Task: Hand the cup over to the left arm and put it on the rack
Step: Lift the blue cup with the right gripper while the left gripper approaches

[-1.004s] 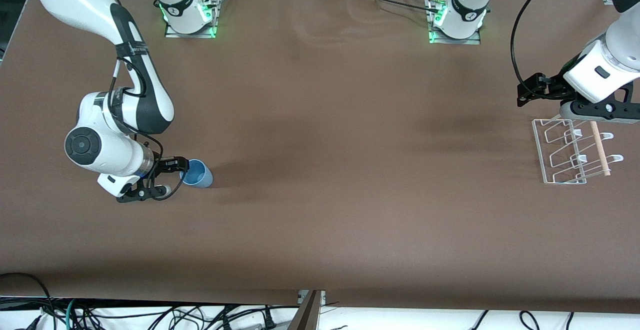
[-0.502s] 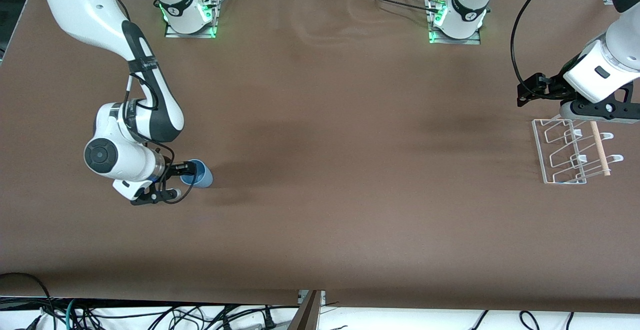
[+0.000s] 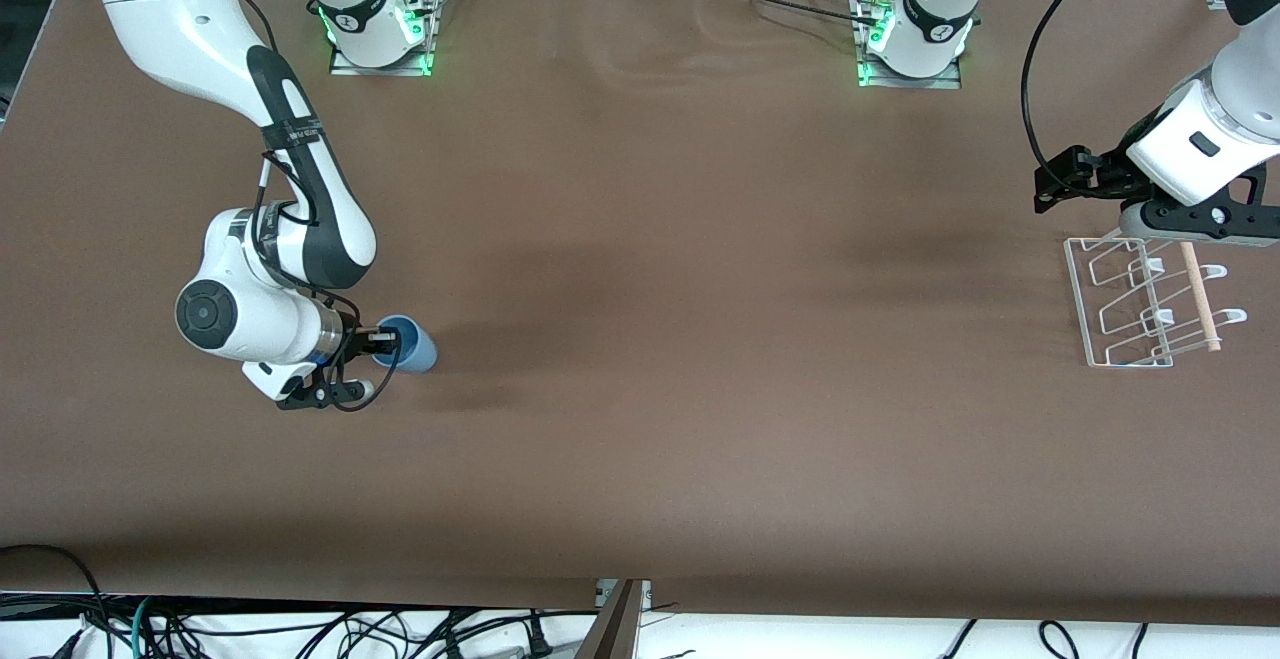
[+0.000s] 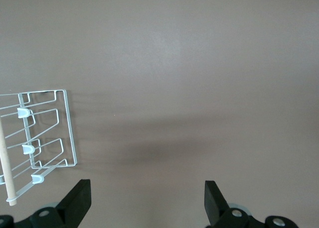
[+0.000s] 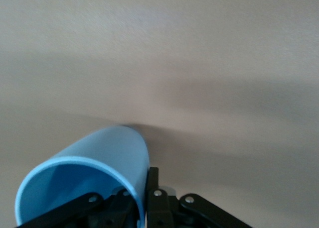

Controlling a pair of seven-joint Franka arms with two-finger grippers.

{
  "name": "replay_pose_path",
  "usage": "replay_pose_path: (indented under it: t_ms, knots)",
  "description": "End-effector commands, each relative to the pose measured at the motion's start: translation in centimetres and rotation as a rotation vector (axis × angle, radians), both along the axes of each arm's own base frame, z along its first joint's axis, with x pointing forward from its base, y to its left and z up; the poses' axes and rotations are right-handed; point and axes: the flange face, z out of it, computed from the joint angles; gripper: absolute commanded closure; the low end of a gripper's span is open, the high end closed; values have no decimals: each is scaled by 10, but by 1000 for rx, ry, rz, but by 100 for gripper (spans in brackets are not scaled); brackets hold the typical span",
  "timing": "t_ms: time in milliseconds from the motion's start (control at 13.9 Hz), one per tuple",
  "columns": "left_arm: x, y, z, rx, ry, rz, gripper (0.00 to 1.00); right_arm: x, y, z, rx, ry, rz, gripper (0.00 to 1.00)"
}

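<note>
Brown surface (image 3: 640,339): right pincer (image 3: 385,341) pinching the cup (image 3: 410,349) rim near the right arm's end; left pincer (image 4: 147,205) spread above the rack (image 3: 1130,304), waiting.

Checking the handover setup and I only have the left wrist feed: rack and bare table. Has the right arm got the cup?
Observer: Yes. The right gripper is shut on the rim of the light-blue cup, one finger inside, one outside.
Operator: Is the cup upright?
Observer: Yes, it is upright; the right wrist view shows its open mouth turned toward the camera.
Operator: Where on the table?
Observer: At the right arm's end, while the white wire rack is at the left arm's end.
Operator: And my gripper?
Observer: The left gripper is open, waiting over the rack's edge.
</note>
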Motion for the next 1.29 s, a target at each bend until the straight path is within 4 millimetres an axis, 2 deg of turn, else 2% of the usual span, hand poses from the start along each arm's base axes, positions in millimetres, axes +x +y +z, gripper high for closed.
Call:
replay_pose_path:
  t_ms: [0, 215, 287, 359, 574, 717, 789, 1004, 1219]
  knots:
    - [-2, -1, 8, -13, 1, 9, 0, 8, 10, 16, 89, 24, -117, 100]
    - [-2, -1, 8, -14, 1, 10, 0, 18, 42, 62, 162, 90, -223, 100]
    - [-2, -1, 8, -14, 0, 10, 0, 21, 59, 88, 185, 125, -287, 100]
    - [-1, -1, 7, -15, 1, 8, 0, 23, 85, 116, 230, 158, -347, 100]
    - [-1, -1, 7, -18, 1, 7, 0, 19, 152, 170, 418, 277, -575, 100]
    - [0, -4, 4, -20, 6, -10, 0, 9, 197, 190, 465, 319, -656, 100]
    - [4, -12, -8, -24, 32, -22, 0, 1, 221, 199, 485, 332, -697, 100]
    - [2, -30, -17, -57, 71, -48, 0, -24, 286, 234, 570, 388, -783, 100]
    - [0, -53, -24, -126, 101, -115, 0, -47, 325, 246, 579, 427, -797, 100]
